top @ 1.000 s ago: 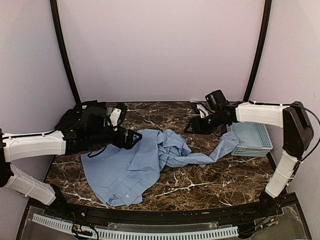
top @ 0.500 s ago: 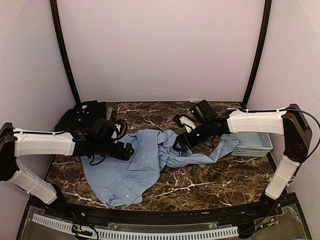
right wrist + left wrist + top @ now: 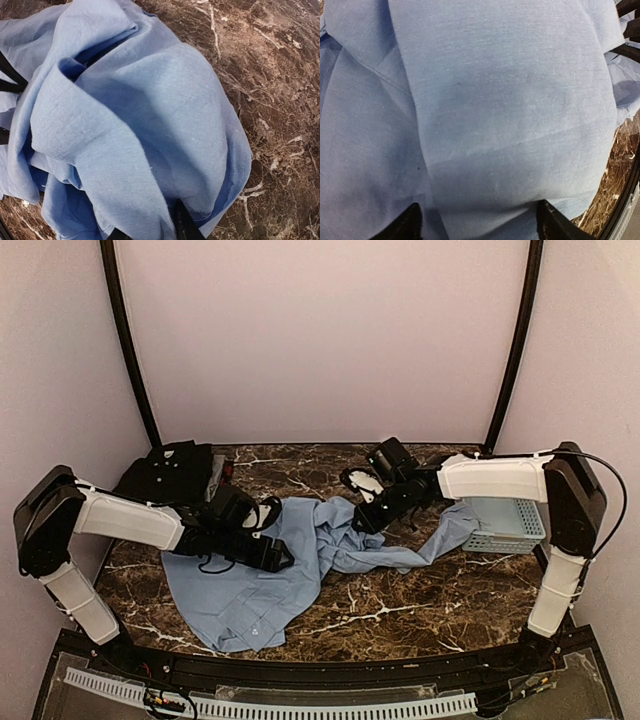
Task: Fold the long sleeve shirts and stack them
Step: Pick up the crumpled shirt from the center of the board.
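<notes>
The light blue long sleeve shirt (image 3: 250, 590) lies crumpled across the middle of the table, one sleeve trailing right toward the basket. In the left wrist view its cloth (image 3: 495, 100) fills the frame. My left gripper (image 3: 280, 558) rests low on the shirt's left part, open, its fingertips (image 3: 405, 225) wide apart with a flat fold between them. My right gripper (image 3: 362, 522) is at the bunched top of the shirt (image 3: 150, 125), shut on a ridge of the cloth, one dark finger (image 3: 182, 225) showing. The black shirt (image 3: 170, 472) lies folded at the back left.
A pale blue lattice basket (image 3: 505, 522) stands at the right, beside the right arm. Dark marble table (image 3: 400, 610) shows in front of and behind the shirt. Black frame posts rise at both back corners.
Both arms came in onto the blue shirt: the left slid right and down over it, the right moved a little left and down to the bunched cloth and narrowed its jaws on it.
</notes>
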`<state>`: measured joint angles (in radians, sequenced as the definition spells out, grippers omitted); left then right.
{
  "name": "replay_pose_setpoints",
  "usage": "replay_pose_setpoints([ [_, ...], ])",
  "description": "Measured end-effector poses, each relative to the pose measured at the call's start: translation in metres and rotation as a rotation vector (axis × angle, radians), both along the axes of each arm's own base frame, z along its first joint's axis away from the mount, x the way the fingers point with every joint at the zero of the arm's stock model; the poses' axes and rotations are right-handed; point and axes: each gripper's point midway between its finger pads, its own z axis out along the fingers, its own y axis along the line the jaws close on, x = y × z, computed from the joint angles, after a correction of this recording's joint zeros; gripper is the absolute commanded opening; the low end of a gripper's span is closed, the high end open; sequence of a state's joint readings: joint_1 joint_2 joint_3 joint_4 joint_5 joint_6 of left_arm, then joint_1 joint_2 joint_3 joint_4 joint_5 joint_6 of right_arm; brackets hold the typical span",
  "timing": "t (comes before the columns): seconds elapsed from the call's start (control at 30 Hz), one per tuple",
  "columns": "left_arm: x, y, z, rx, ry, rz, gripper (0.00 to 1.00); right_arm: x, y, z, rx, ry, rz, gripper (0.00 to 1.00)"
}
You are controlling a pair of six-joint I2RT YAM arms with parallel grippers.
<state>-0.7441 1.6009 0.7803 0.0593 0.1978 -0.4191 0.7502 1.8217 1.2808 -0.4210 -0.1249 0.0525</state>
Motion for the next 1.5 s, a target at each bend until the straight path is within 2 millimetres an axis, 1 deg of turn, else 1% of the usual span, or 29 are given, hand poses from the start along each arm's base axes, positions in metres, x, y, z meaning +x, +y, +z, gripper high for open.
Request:
replay_pose_setpoints([
  [0.03, 0.003, -0.003, -0.003, 0.005, 0.002, -0.003, 0.59, 0.006, -0.001, 0.004, 0.002, -0.013, -0.012, 0.17],
  [0.07, 0.007, -0.006, -0.004, 0.008, -0.003, -0.006, 0.54, 0.009, -0.001, 0.008, 0.004, -0.024, -0.016, 0.16],
  [0.13, 0.012, -0.011, -0.002, 0.005, -0.015, -0.014, 0.37, 0.016, -0.004, 0.014, 0.005, -0.043, -0.029, 0.14],
  [0.17, 0.015, -0.014, 0.001, -0.003, -0.023, -0.018, 0.33, 0.020, -0.007, 0.016, 0.005, -0.052, -0.040, 0.12],
  [0.2, 0.018, -0.017, 0.005, -0.012, -0.033, -0.023, 0.23, 0.025, -0.012, 0.019, 0.003, -0.061, -0.056, 0.10],
  [0.23, 0.020, -0.020, 0.010, -0.021, -0.044, -0.029, 0.18, 0.028, -0.015, 0.021, 0.001, -0.067, -0.066, 0.08],
  [0.27, 0.022, -0.023, 0.014, -0.032, -0.052, -0.033, 0.08, 0.032, -0.019, 0.021, -0.002, -0.072, -0.078, 0.07],
  [0.33, 0.024, -0.028, 0.022, -0.054, -0.069, -0.046, 0.01, 0.039, -0.028, 0.022, -0.005, -0.074, -0.107, 0.04],
  [0.4, 0.023, -0.031, 0.028, -0.070, -0.082, -0.062, 0.00, 0.045, -0.034, 0.022, -0.004, -0.075, -0.126, 0.00],
  [0.5, 0.021, -0.034, 0.038, -0.098, -0.094, -0.086, 0.00, 0.054, -0.041, 0.027, 0.001, -0.084, -0.159, 0.00],
  [0.6, 0.017, -0.039, 0.061, -0.153, -0.120, -0.112, 0.00, 0.067, -0.044, 0.039, 0.016, -0.113, -0.190, 0.00],
  [0.67, 0.016, -0.041, 0.080, -0.195, -0.155, -0.123, 0.00, 0.080, -0.045, 0.053, 0.035, -0.148, -0.212, 0.00],
  [0.73, 0.017, -0.042, 0.102, -0.234, -0.202, -0.125, 0.06, 0.091, -0.047, 0.067, 0.046, -0.185, -0.234, 0.00],
  [0.8, 0.021, -0.043, 0.119, -0.257, -0.244, -0.120, 0.19, 0.102, -0.049, 0.080, 0.057, -0.224, -0.255, 0.00],
  [0.83, 0.024, -0.044, 0.125, -0.261, -0.265, -0.115, 0.30, 0.105, -0.051, 0.084, 0.060, -0.241, -0.262, 0.00],
  [0.87, 0.028, -0.045, 0.130, -0.264, -0.279, -0.106, 0.36, 0.107, -0.052, 0.088, 0.061, -0.254, -0.264, 0.00],
  [0.9, 0.032, -0.046, 0.132, -0.263, -0.290, -0.097, 0.49, 0.107, -0.053, 0.091, 0.060, -0.264, -0.259, 0.00],
  [0.93, 0.037, -0.047, 0.132, -0.260, -0.294, -0.087, 0.55, 0.107, -0.054, 0.094, 0.059, -0.273, -0.252, 0.00],
  [0.97, 0.042, -0.048, 0.130, -0.255, -0.296, -0.076, 0.68, 0.106, -0.054, 0.099, 0.060, -0.286, -0.242, 0.00],
  [1.0, 0.047, -0.048, 0.128, -0.249, -0.300, -0.066, 0.74, 0.104, -0.055, 0.103, 0.061, -0.298, -0.230, 0.00],
  [1.03, 0.053, -0.048, 0.124, -0.244, -0.293, -0.054, 0.82, 0.100, -0.055, 0.109, 0.068, -0.308, -0.212, 0.00],
  [1.07, 0.057, -0.048, 0.121, -0.241, -0.287, -0.046, 0.86, 0.098, -0.055, 0.114, 0.075, -0.318, -0.197, 0.00],
  [1.13, 0.066, -0.047, 0.112, -0.233, -0.269, -0.036, 0.91, 0.091, -0.053, 0.128, 0.102, -0.338, -0.160, 0.00],
  [1.27, 0.087, -0.049, 0.103, -0.246, -0.244, -0.027, 0.92, 0.077, -0.043, 0.154, 0.185, -0.361, -0.071, 0.00],
  [1.37, 0.097, -0.054, 0.100, -0.279, -0.230, -0.046, 0.91, 0.069, -0.035, 0.164, 0.233, -0.361, -0.019, 0.00],
  [1.43, 0.100, -0.058, 0.098, -0.307, -0.214, -0.070, 0.86, 0.065, -0.031, 0.166, 0.254, -0.355, 0.010, 0.00],
  [1.47, 0.101, -0.061, 0.097, -0.323, -0.202, -0.084, 0.79, 0.063, -0.030, 0.166, 0.259, -0.350, 0.018, 0.00],
  [1.5, 0.101, -0.065, 0.097, -0.336, -0.197, -0.096, 0.75, 0.062, -0.029, 0.165, 0.263, -0.345, 0.025, 0.00],
])
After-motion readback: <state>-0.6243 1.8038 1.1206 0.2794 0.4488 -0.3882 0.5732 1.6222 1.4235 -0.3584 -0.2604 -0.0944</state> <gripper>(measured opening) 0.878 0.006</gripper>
